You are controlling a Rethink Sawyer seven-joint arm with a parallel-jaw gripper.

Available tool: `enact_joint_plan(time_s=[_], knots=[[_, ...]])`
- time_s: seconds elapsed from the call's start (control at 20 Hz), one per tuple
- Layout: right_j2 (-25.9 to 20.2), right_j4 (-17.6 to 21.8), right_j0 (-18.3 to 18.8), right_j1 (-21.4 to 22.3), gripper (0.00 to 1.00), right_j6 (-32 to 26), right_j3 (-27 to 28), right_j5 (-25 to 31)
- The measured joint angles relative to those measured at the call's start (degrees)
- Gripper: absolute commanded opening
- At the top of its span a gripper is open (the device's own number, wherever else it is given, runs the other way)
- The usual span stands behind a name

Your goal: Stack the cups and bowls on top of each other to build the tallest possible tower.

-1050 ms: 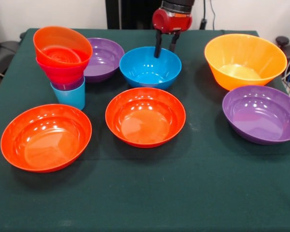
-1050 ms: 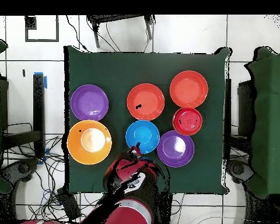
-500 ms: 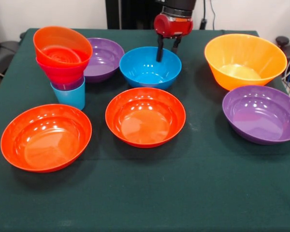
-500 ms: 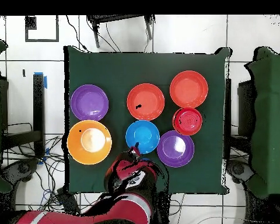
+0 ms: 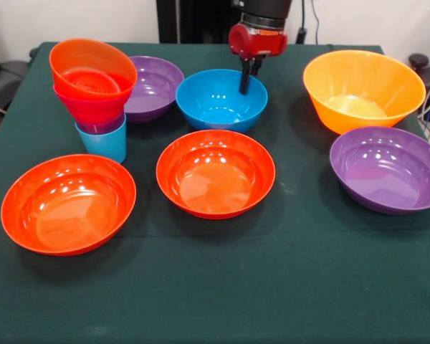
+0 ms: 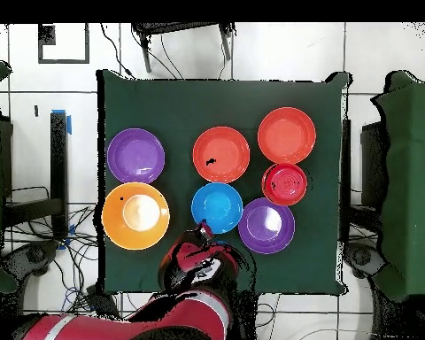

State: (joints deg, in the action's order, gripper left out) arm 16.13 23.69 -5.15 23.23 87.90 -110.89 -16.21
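Dark green cloth covers the table as I bring the gripper to the far rim of the medium blue bowl; its jaws stand narrow, apparently pinched on that rim. To one side leans the tower: light blue cup lowest, small bowls nested above. By my count five wide bowls wait loose: two orange-red, two purple, one yellow-orange.

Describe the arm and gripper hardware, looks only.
The arm is glossy red with black sections. The wrist ends in a rounded red housing under a black cylinder. The gripper has two thin, straight black fingers. No markings or cables on it can be made out.
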Motion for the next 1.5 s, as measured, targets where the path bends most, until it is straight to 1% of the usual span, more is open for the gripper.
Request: enact_joint_plan(time_s=[0.4, 0.85, 1.2, 1.25, 1.4, 1.45, 1.5], knots=[[0.2, 0.0, 0.28, -0.04, 0.0, 2.66, -0.44, -1.93], [0.3, -0.21, -0.17, 0.81, 0.0, 3.24, -0.98, -2.13], [1.13, -3.58, -4.11, 4.74, 0.0, 3.3, -2.32, 0.01], [1.66, -4.66, -5.46, 5.87, 0.0, 3.38, -2.98, 0.61], [2.42, -5.95, -7.27, 7.25, 0.0, 3.69, -3.93, 1.26], [3.08, -7.26, -9.04, 8.51, 0.0, 4.26, -4.97, 1.9], [3.26, -7.67, -9.56, 8.86, 0.0, 4.51, -5.26, 2.12]])
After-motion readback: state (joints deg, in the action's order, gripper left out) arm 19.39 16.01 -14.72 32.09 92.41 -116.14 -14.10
